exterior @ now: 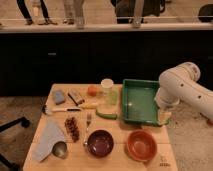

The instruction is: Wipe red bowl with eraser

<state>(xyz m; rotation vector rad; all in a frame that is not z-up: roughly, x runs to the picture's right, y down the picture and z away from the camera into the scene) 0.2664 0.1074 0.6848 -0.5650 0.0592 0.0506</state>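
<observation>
We see the red bowl (pixel 141 145) standing upright at the front right of the wooden tabletop (pixel 120 131), its glossy inside facing up, and nothing touches it. Just beside it to the left stands a maroon bowl (pixel 100 143), the two close together but apart. The eraser (pixel 76 97) lies flat towards the back left of the tabletop, well apart from the red bowl, with a blue-grey pad (pixel 59 96) just to its left. In front of these lies a brush (pixel 60 109) with a black handle, stretched from left to right. A green tray (pixel 141 101) takes up the back right of the tabletop. To its left stand a pale cup (pixel 107 90) and a small orange fruit (pixel 92 90), and a long green vegetable (pixel 106 114) lies near the tray's front left corner. A fork (pixel 88 122) lies behind the maroon bowl. Left of it is a dark cluster (pixel 72 128) that we cannot name. At the front left we find a grey cloth (pixel 49 139) with a metal cup (pixel 60 149) at its edge. The white arm (pixel 180 87) comes in from the right and bends down, and its hand (pixel 164 117) hangs at the tray's front right corner, behind and to the right of the red bowl. The hand is released, grasps nothing, and is far from the eraser.
</observation>
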